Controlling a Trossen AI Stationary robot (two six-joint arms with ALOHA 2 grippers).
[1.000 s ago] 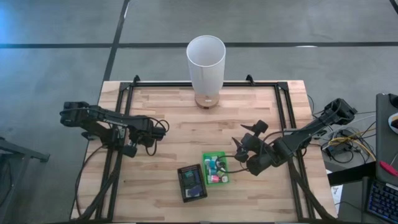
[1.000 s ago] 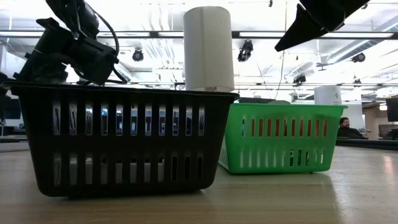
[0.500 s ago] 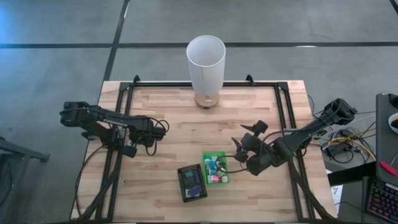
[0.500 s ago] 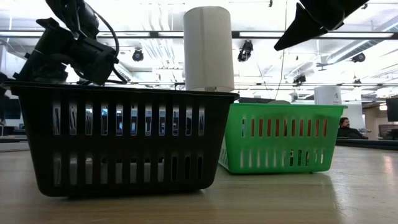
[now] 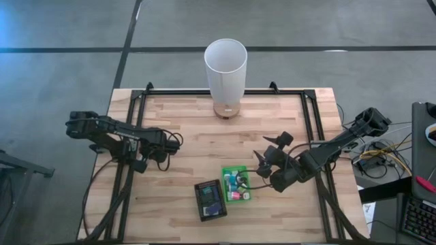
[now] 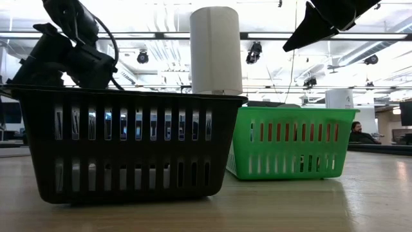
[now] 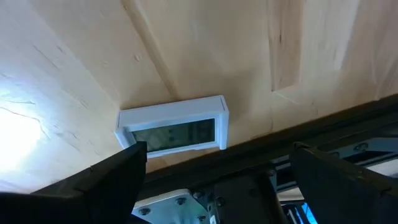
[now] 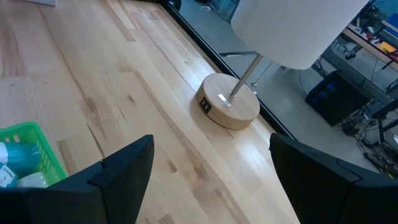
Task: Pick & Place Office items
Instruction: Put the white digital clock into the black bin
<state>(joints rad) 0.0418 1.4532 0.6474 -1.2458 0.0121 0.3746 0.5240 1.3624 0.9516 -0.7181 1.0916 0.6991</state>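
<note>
Overhead, table-level, two wrist views

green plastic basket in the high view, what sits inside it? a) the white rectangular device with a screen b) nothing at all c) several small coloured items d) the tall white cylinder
c: the high view shows the green plastic basket holding several small coloured items, teal, white and pink among them; the tall white cylinder stands at the table's far edge, apart from it.
</note>
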